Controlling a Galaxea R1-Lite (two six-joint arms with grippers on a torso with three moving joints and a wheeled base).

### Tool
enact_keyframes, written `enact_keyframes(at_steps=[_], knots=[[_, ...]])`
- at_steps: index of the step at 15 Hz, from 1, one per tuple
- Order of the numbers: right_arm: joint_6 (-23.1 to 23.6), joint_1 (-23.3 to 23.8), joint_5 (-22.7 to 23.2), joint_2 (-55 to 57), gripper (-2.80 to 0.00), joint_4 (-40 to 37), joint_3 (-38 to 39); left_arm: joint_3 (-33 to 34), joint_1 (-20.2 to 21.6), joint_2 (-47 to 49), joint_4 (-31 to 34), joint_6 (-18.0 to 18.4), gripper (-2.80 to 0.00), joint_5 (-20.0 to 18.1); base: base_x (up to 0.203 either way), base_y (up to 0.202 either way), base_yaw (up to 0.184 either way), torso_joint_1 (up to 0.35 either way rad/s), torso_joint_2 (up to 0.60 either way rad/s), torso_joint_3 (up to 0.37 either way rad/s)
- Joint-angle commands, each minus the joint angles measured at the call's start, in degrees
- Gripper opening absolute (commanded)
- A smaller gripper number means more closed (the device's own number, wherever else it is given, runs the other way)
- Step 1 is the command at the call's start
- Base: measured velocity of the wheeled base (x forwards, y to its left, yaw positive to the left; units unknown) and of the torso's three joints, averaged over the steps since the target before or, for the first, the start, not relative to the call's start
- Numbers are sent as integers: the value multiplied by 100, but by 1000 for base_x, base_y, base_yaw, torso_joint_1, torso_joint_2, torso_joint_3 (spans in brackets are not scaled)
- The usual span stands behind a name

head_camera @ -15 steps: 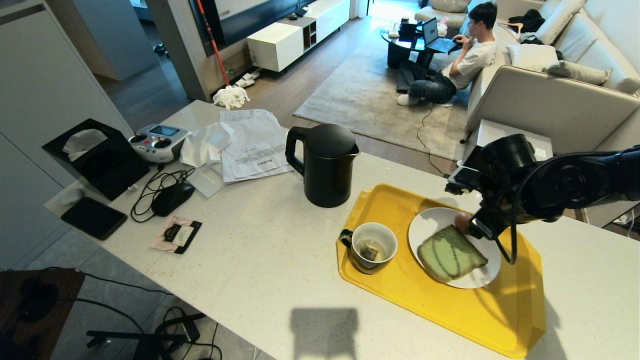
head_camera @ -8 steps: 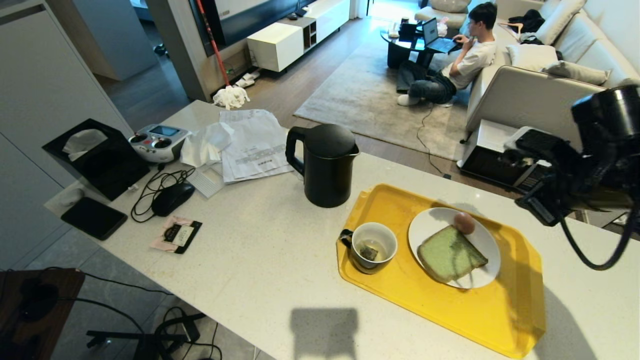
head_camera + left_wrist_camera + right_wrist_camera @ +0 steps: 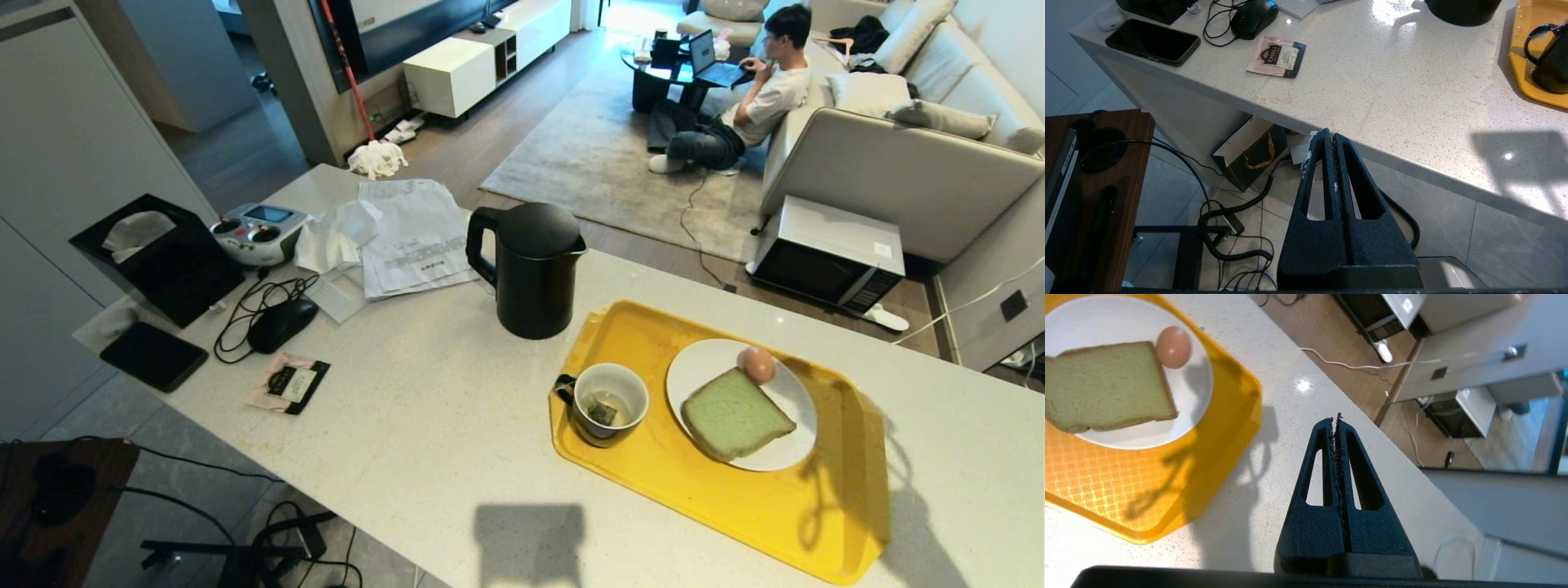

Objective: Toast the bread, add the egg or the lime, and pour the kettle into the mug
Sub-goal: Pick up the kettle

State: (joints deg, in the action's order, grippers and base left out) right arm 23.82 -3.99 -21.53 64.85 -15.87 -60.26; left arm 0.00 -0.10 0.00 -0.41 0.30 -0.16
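The green bread point(image 3: 735, 416) lies on a white plate point(image 3: 784, 457) with the pinkish egg point(image 3: 758, 364) touching its far corner, all on a yellow tray point(image 3: 784, 523). The black mug point(image 3: 608, 403), a tea bag inside, stands on the tray's left part. The black kettle point(image 3: 531, 269) stands on the counter behind the tray. No lime shows. Neither arm is in the head view. My right gripper point(image 3: 1336, 418) is shut and empty, hanging over the counter beside the tray; the bread point(image 3: 1106, 386) and egg point(image 3: 1173, 346) lie apart from it. My left gripper point(image 3: 1329, 136) is shut and empty, below the counter's front edge.
Papers point(image 3: 412, 237), a remote controller point(image 3: 260, 231), a tissue box point(image 3: 155, 253), a mouse point(image 3: 282, 322), a phone point(image 3: 153, 355) and a tea sachet point(image 3: 287, 382) crowd the counter's left end. A microwave point(image 3: 829, 253) sits on the floor beyond. A person sits on the rug by the sofa.
My right arm let go beside the egg on the plate, rose and pulled back out of the head view; its gripper closed. The egg stays by the bread.
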Motion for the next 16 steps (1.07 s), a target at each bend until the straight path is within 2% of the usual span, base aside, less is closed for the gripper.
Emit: enact_keyframes(at_steps=[1, 5, 7, 13, 16], knots=[[-306, 325, -1, -1062, -280, -5, 283, 0, 1, 0, -3, -4, -280, -1, 0, 0, 0, 0, 0, 0], [-1382, 656, 9, -2241, -280, -78, 711, 0, 1, 0, -3, -4, -280, -1, 0, 0, 0, 0, 0, 0], [-1712, 790, 12, -2835, -280, -80, 1039, 0, 1, 0, -3, -4, -280, -1, 0, 0, 0, 0, 0, 0], [-1835, 742, 254, -4721, -280, -58, 2045, 0, 1, 0, -3, 5, -280, -1, 0, 0, 0, 0, 0, 0], [-1895, 614, 356, -5090, -280, 80, 2274, 0, 1, 0, -3, 0, -280, -1, 0, 0, 0, 0, 0, 0]])
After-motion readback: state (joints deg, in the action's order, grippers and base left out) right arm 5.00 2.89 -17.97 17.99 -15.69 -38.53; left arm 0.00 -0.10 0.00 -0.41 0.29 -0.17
